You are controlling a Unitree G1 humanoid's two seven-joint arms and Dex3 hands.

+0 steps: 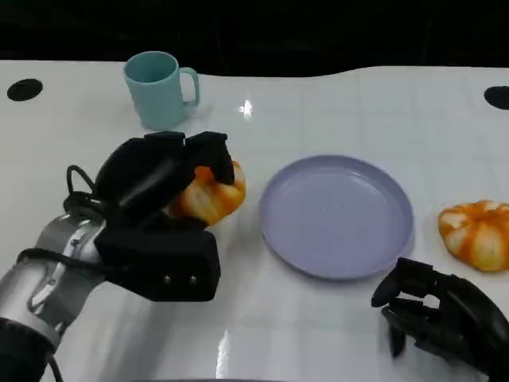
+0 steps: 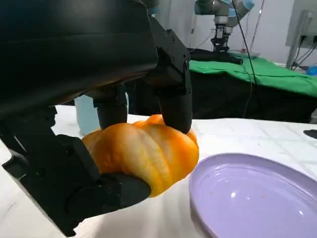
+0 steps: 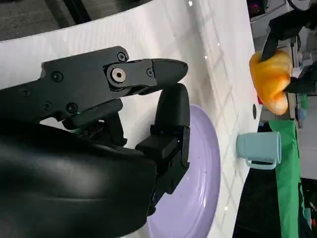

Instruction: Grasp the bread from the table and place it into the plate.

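Observation:
An orange, ridged bread roll (image 1: 213, 197) lies left of the lavender plate (image 1: 336, 215), and my left hand (image 1: 159, 179) grips it. In the left wrist view black fingers (image 2: 176, 106) press on top of the roll (image 2: 143, 153) and the thumb cups it from below, beside the plate's rim (image 2: 198, 191). I cannot tell whether the roll touches the table. A second roll (image 1: 477, 232) rests on the table right of the plate. My right hand (image 1: 445, 314) hovers near the front edge with nothing in it, fingers closed (image 3: 171, 116) beside the plate (image 3: 205, 168).
A teal mug (image 1: 159, 87) stands behind the held roll at the back left, also seen from the right wrist (image 3: 260, 148). Black round holes mark the table's far corners (image 1: 24, 89). The plate holds nothing.

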